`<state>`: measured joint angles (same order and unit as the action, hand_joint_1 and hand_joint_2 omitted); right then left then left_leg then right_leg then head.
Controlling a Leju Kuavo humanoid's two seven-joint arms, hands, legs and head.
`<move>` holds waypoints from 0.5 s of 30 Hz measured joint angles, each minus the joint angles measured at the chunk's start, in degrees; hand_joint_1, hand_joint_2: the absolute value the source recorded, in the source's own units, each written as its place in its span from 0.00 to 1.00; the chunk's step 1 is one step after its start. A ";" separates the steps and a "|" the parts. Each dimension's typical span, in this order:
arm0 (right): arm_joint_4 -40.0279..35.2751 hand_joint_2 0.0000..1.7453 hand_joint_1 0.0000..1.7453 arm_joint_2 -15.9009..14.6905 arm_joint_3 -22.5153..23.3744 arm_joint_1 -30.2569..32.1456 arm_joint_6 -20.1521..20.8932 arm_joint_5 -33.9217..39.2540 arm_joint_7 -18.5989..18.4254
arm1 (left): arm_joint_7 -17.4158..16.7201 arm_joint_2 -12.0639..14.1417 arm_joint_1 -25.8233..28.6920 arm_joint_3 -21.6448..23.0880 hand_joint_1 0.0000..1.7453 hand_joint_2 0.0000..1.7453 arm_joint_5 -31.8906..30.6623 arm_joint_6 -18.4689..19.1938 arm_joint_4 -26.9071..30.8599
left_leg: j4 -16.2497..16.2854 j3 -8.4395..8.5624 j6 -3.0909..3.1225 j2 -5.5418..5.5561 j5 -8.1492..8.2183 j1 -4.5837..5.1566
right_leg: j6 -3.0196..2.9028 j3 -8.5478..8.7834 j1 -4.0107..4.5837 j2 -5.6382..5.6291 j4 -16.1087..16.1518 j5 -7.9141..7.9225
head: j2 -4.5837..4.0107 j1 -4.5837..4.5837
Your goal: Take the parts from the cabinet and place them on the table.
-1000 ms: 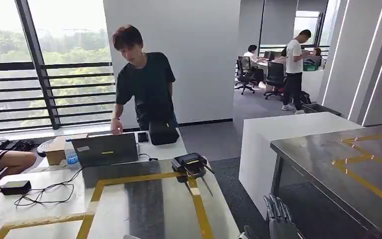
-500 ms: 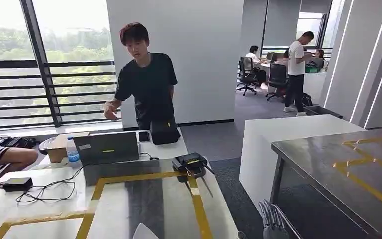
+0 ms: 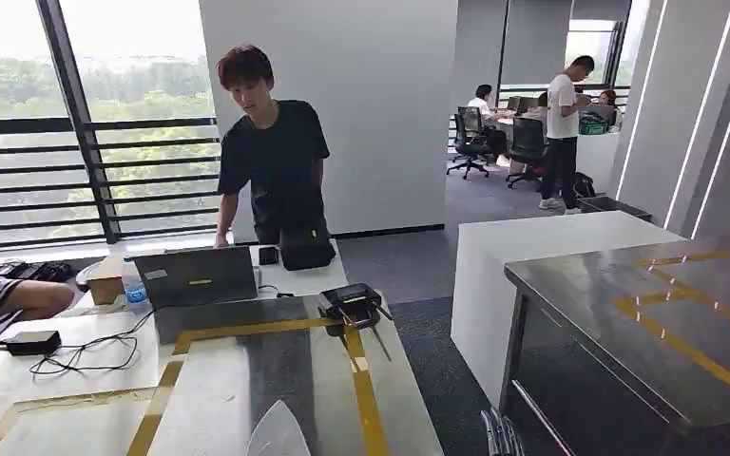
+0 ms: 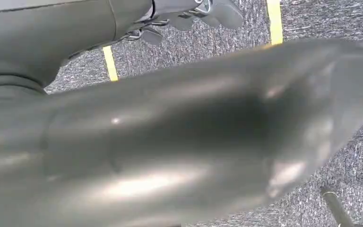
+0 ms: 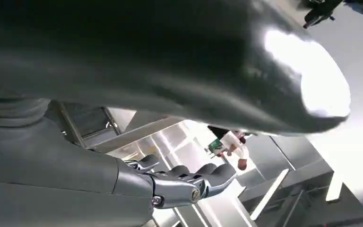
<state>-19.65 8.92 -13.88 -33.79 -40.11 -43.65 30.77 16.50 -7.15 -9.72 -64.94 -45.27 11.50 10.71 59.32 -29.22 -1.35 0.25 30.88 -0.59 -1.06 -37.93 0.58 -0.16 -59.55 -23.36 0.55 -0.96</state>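
My right hand hangs low between the two tables, with just its fingertips above the bottom edge of the head view. In the right wrist view its fingers are loosely stretched out and hold nothing. The left wrist view looks down at grey carpet, where my left hand's fingers are apart with nothing in them. The near table has a pale top marked with yellow tape. A steel table with yellow tape stands to the right. A pale pointed shape rises at the bottom edge; I cannot tell what it is.
A person in a black shirt leans over a laptop at the near table's far end. A black device, a bottle, a black bag and cables lie there. A white block stands behind the steel table.
The whole picture has shifted, so the camera has moved. The person has bent back down to the laptop. My right hand sits lower in the picture.
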 joint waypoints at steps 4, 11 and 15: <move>-0.22 0.00 0.00 0.50 0.28 0.66 0.00 0.20 0.09 | -0.17 -0.26 0.14 0.00 0.00 0.00 -0.02 -0.07 -0.04 | -0.42 -1.56 1.29 0.06 -1.49 -0.07 | 1.38 -0.08 -0.13 0.01 0.41 1.42 | 0.00 -0.13; -0.35 0.00 0.00 0.52 0.57 1.69 0.00 0.31 0.33 | -0.31 -0.42 0.08 0.00 0.00 0.00 -0.20 -0.07 -0.02 | -0.28 -5.78 2.21 -0.19 -5.19 -0.23 | 2.59 -3.70 -0.73 -0.06 -15.92 -9.58 | 0.00 -0.33; -0.92 0.00 0.00 0.65 0.61 1.62 0.09 0.44 0.79 | -0.31 -0.63 0.06 0.00 0.00 0.00 -0.20 -0.07 -0.04 | -0.17 -7.34 1.36 -0.25 -6.73 -0.17 | 1.25 8.10 -0.23 -0.11 1.10 -7.00 | 0.00 -0.35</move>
<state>-20.57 9.57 -13.27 -32.17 -40.02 -43.21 31.56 16.19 -7.78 -9.67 -64.94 -45.46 11.43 10.67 59.15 -36.55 0.01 0.00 24.15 -0.77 0.18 -29.83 0.35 -0.27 -58.45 -30.36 0.55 -1.31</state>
